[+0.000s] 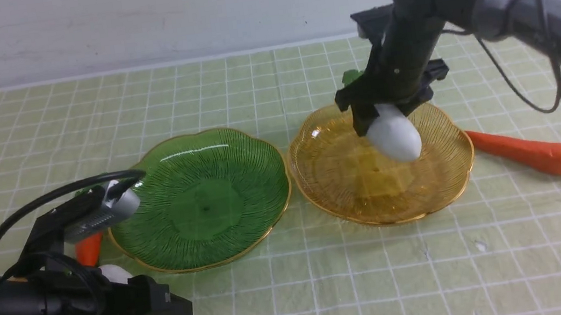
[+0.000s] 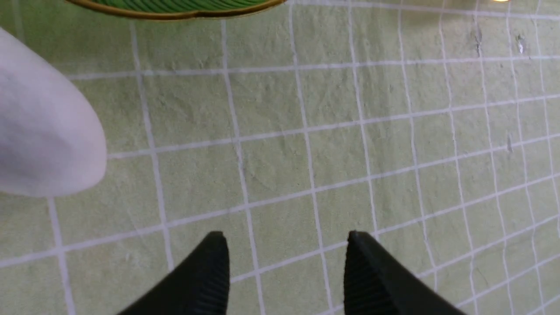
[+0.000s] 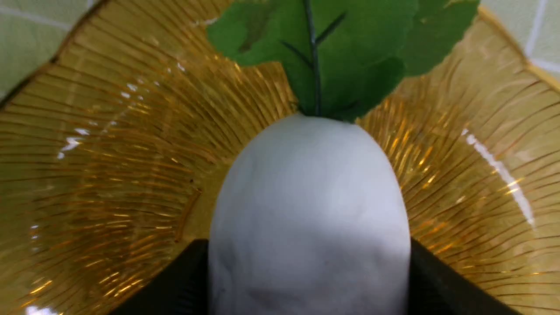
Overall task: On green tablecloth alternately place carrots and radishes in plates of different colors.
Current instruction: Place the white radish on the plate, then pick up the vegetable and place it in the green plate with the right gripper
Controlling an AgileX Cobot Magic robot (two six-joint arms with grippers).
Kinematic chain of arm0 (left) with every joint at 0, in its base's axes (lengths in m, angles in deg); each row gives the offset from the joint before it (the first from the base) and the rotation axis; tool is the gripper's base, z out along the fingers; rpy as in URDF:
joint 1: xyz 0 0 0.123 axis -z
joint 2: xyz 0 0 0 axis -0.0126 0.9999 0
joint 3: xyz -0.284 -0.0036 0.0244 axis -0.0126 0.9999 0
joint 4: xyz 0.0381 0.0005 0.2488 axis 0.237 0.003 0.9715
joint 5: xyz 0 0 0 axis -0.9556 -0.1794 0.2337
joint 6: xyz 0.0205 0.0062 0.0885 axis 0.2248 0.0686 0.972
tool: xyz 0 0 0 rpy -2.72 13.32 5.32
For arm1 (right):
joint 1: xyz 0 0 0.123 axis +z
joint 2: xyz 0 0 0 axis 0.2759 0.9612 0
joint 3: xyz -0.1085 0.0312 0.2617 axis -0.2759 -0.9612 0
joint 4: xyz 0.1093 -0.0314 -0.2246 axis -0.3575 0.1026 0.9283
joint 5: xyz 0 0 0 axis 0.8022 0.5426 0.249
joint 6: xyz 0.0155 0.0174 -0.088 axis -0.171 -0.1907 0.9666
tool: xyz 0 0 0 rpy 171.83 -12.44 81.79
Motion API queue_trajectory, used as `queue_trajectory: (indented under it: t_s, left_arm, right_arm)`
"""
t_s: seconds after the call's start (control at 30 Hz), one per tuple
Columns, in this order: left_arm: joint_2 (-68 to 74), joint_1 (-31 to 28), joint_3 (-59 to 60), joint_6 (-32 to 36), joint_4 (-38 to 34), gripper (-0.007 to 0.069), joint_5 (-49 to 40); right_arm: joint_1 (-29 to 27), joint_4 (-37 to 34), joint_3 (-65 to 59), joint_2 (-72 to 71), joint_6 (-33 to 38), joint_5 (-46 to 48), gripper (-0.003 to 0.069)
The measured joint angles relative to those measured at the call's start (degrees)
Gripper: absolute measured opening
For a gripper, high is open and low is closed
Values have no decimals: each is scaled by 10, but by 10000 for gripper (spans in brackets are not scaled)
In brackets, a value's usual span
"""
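Note:
My right gripper [image 1: 386, 116] is shut on a white radish [image 1: 397, 136], which it holds tilted over the amber plate [image 1: 348, 181]. In the right wrist view its jaws [image 3: 306, 245] press both sides of the radish [image 3: 306, 183], leaves pointing away, above the amber plate [image 3: 109, 175]. The green plate [image 1: 259, 160] is empty. My left gripper [image 1: 178, 309] is open low over the green tablecloth [image 1: 384, 285] with nothing between its fingers [image 2: 284, 236]. A second radish [image 2: 43, 131] lies beside it, near the green plate's rim [image 2: 175, 6]. One carrot [image 1: 521, 150] lies right of the amber plate.
Another carrot [image 1: 89, 249] and the second radish [image 1: 114, 273] lie left of the green plate, mostly hidden behind my left arm. The cloth's far edge meets a white wall.

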Motion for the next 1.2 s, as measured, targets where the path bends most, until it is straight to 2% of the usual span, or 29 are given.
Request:
queue_trajectory:
  t_s: [0.1, 0.17, 0.27, 0.43, 0.57, 0.73, 0.8, 1.0, 1.2]
  left_arm:
    - [0, 0, 0, 0, 0, 332, 0]
    - [0, 0, 0, 0, 0, 332, 0]
    - [0, 0, 0, 0, 0, 332, 0]
    - [0, 0, 0, 0, 0, 332, 0]
    - [0, 0, 0, 0, 0, 332, 0]
    - [0, 0, 0, 0, 0, 332, 0]
    - [0, 0, 0, 0, 0, 332, 0]
    - [0, 0, 0, 0, 0, 332, 0]
    - [0, 0, 0, 0, 0, 332, 0]
  right_arm:
    - [6, 21, -1, 11, 0, 0, 524]
    - [7, 39, -1, 11, 0, -1, 627]
    - [7, 46, -1, -2, 0, -2, 673]
    - [7, 56, -1, -44, 3, -2, 687]
    - [7, 87, -1, -104, 4, -1, 663]
    - [5, 132, -32, -178, 5, -1, 604]
    - [-9, 144, -89, -230, 5, -1, 552]
    - [-80, 143, -249, -304, 6, -1, 372]
    - [-141, 116, -342, -300, 6, -1, 141]
